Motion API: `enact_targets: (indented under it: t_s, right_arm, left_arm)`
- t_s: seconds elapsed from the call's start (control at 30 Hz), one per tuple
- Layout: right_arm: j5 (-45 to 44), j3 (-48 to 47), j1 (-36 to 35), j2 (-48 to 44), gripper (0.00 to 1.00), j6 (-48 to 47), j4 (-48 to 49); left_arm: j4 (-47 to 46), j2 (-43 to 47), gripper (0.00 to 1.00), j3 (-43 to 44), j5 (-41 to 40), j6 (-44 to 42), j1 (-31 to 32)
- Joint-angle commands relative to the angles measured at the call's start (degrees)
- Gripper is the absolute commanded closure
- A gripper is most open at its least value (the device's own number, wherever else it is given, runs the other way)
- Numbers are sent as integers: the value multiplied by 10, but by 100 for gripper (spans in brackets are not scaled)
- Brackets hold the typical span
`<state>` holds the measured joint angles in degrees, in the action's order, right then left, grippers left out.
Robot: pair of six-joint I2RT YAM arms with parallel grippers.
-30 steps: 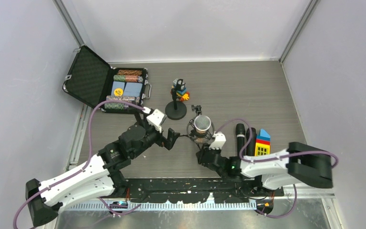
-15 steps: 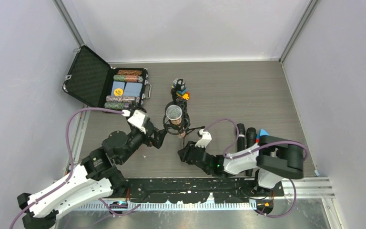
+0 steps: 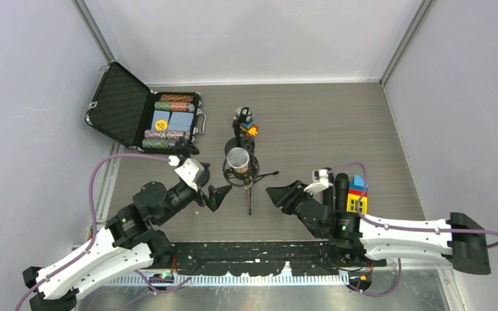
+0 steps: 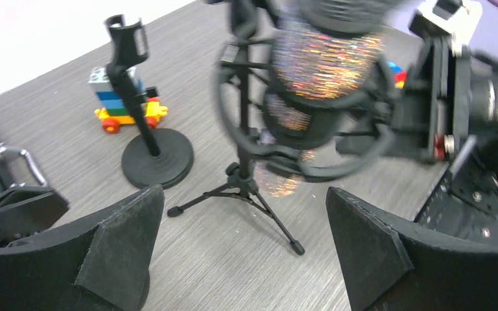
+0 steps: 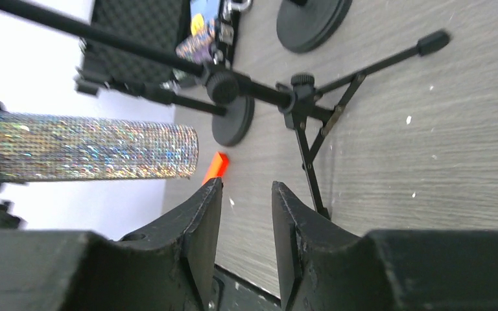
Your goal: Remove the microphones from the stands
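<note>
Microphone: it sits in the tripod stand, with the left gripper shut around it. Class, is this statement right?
Not quite. The microphone does sit in the tripod stand, but the left gripper is wide open and clear of it, holding nothing. The left wrist view shows this.

Overhead rear view; two close wrist views on one tripod stand (image 4: 246, 178)
</note>
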<state>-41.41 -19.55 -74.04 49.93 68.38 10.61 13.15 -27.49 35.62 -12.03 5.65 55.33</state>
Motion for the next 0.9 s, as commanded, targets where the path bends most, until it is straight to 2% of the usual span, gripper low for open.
enact_targets:
  t_s: [0.0, 0.1, 0.17, 0.3, 0.53, 0.7, 0.87]
  right_arm:
    - [-88, 7, 16, -77, 61, 33, -67]
    - [-90, 0, 29, -100, 61, 30, -74]
    - [-85, -7, 38, -104, 63, 26, -75]
    - [-55, -18, 65, -89, 63, 31, -57]
    - [50, -26, 130, 0, 63, 93, 86]
    - [102, -44, 141, 75, 60, 114, 167]
    - [136, -48, 155, 134, 59, 135, 232]
  left_arm:
    - [-23, 30, 0, -37, 132, -75, -1]
    - [-91, 45, 1, -83, 142, -73, 0]
    - [-118, 49, 3, -100, 92, -63, 0]
    - [-142, 63, 15, -122, 19, -28, -1]
    - [-302, 81, 19, -248, -33, 4, -1]
    - [-369, 47, 20, -288, -56, -13, -1]
    - [-464, -30, 19, -311, -51, -37, 0]
